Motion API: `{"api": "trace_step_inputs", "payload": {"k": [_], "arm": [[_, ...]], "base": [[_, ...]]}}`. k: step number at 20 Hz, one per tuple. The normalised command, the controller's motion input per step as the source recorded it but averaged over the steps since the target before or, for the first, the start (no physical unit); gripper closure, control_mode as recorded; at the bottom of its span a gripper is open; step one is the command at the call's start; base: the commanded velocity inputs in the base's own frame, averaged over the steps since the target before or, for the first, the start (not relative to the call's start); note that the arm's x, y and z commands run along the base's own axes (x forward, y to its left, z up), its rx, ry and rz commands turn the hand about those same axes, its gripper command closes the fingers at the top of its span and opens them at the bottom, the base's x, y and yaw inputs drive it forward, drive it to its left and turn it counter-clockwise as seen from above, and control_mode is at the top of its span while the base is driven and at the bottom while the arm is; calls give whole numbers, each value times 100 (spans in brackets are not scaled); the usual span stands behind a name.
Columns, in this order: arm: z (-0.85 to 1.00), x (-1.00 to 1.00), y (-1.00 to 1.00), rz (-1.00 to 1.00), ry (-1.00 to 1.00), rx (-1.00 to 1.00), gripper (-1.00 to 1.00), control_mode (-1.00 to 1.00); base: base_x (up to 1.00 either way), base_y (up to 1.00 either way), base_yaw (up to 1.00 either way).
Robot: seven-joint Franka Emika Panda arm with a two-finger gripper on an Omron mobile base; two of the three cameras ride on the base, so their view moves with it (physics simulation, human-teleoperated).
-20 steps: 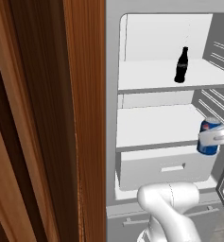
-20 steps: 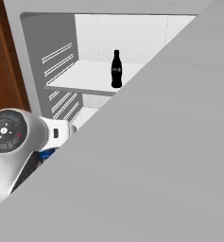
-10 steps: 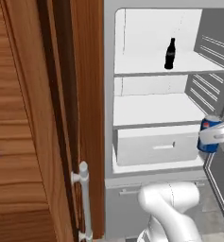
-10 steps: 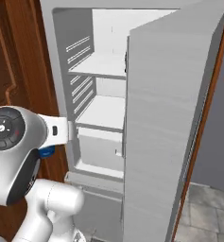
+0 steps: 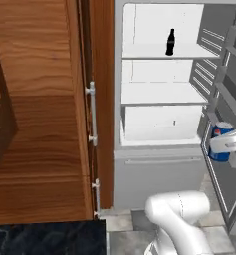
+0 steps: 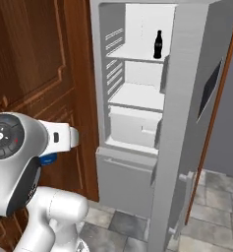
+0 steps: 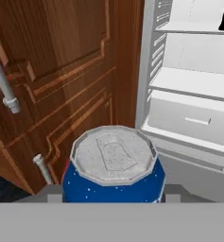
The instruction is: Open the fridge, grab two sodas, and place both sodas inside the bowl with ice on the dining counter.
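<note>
**Three cameras facing the open fridge**

Both base cameras are looking forward and down from behind the arm, sharing the fridge interior and its bottle, seen toward 1 o'clock. The hand camera is sitting very close above the can, fridge shelves lying toward 2 o'clock.

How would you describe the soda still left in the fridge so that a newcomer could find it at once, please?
Start at the tall grey fridge standing open beside the brown wooden cabinet. Look at its top white shelf: the black cola bottle stands there upright and alone. It is slim, dark and necked, unlike the squat blue can in the robot's hand.
</note>
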Motion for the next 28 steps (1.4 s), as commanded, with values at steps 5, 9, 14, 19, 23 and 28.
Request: {"api": "trace_step_inputs", "payload": {"k": [5,9,14,19,23,28], "arm": [[0,0,0,0,0,0,100,100],[0,0,0,0,0,0,100,100],[0,0,0,0,0,0,100,100],[0,0,0,0,0,0,100,100],[0,0,0,0,0,0,100,100],[0,0,0,0,0,0,100,100]], "base": [[-100,-6,23],[-100,-13,26],[-99,-32,28],[-68,-85,30],[-49,-100,29],[-81,-81,37]]}}
